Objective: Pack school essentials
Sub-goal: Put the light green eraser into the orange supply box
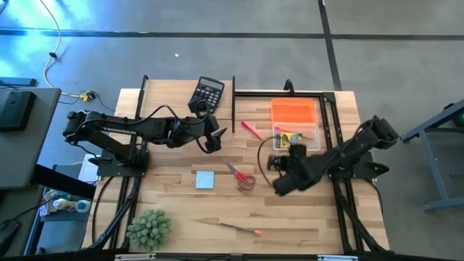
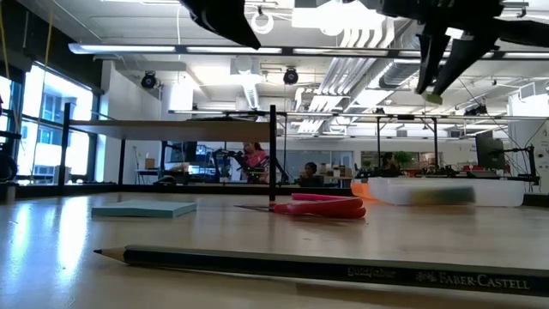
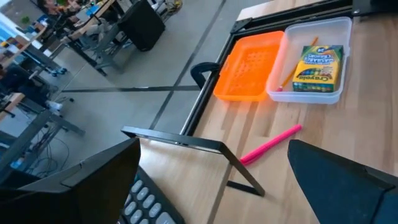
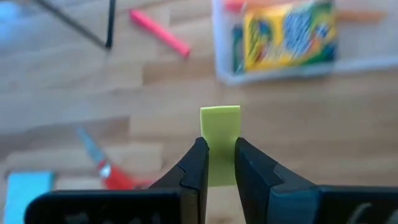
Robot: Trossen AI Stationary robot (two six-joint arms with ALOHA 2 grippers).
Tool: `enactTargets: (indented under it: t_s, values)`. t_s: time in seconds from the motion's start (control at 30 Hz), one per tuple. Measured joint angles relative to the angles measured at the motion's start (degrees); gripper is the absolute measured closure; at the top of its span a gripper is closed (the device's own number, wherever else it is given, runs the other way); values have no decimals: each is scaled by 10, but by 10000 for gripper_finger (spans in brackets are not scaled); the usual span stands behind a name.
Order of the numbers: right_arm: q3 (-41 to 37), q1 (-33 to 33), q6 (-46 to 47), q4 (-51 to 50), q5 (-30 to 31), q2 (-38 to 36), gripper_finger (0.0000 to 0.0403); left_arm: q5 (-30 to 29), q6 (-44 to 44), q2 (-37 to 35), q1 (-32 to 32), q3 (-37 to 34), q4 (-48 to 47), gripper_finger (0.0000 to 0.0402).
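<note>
My right gripper is shut on the small lime-green eraser and hangs in the air near the clear box, which holds the yellow crayon box. My left gripper is open and hovers by the calculator. Flat on the table lie the pink-red marker, the red-handled scissors, the pale blue note pad and a pencil. My right gripper pinches the eraser between its two fingers by the lower part, which sits between the fingertips. The upper end sticks out past the fingertips. The eraser is lifted clear, high above the table.
An orange lid lies beside the clear box at the table's far right. A black frame stands near the calculator. A spiky green plant sits at the near left corner. The pencil lies close to the low camera.
</note>
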Motion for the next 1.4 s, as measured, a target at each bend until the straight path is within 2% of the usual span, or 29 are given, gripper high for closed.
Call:
enactTargets:
  t_s: [0.3,0.53,0.7,0.87,1.07,1.4]
  values:
    - [0,-121,-143,-109,4,-94,352,0,0,0,0,0,-1,5]
    - [0,-225,-285,-130,4,-110,352,-2,1,0,0,0,-1,5]
    - [-77,-287,-347,-73,-34,-131,352,-2,-1,0,0,0,-6,5]
    - [-177,-312,-372,34,-70,-189,352,-2,-2,0,0,0,-14,5]
    - [-272,-339,-380,106,-121,-250,352,-2,-3,0,0,0,-14,5]
    - [-363,-379,-395,168,-137,-270,352,-2,-15,1,-1,0,-13,5]
